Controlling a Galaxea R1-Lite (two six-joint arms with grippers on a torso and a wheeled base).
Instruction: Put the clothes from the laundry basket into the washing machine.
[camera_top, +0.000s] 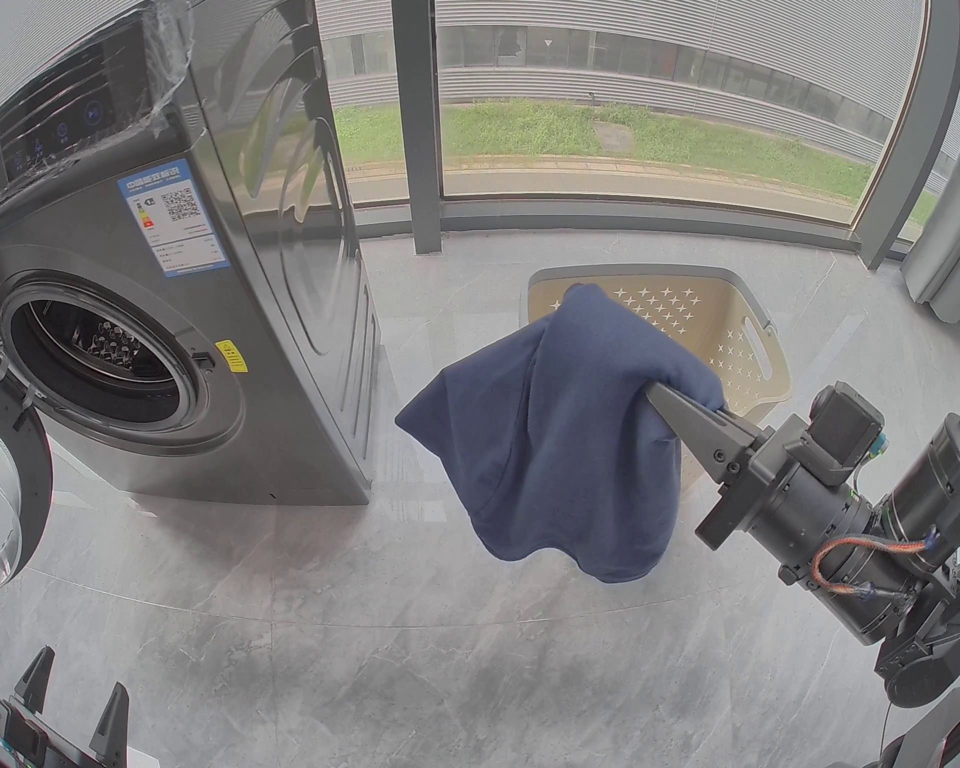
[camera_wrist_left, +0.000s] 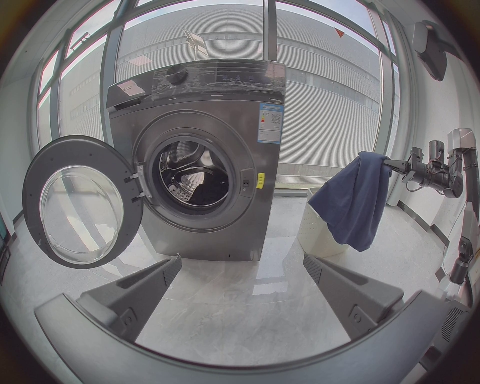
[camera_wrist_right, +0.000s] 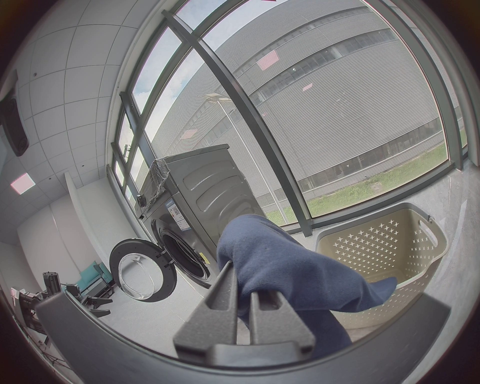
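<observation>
Clothes: blue garment (camera_top: 560, 430) hangs off the washing machine (camera_top: 250, 300)'s side, pinched between right gripper (camera_top: 668, 402) fingers.
Left gripper (camera_wrist_left: 240, 295): fingers spread, empty, low before the machine.
Room: bare floor (camera_top: 400, 640) runs open up to the machine's front.
Risk: drooping cloth may snag the drum mouth (camera_top: 100, 350) rim or the open door (camera_wrist_left: 82, 200), and the small pinch may slip.
Laundry basket (camera_top: 745, 330): beyond the machine's side.

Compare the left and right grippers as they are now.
The left gripper has its fingers wide apart, empty; the right gripper has its fingers shut on the blue garment. The left gripper points toward the washing machine; the right gripper holds the garment hanging by the laundry basket. Both have dark wedge-shaped fingers.
</observation>
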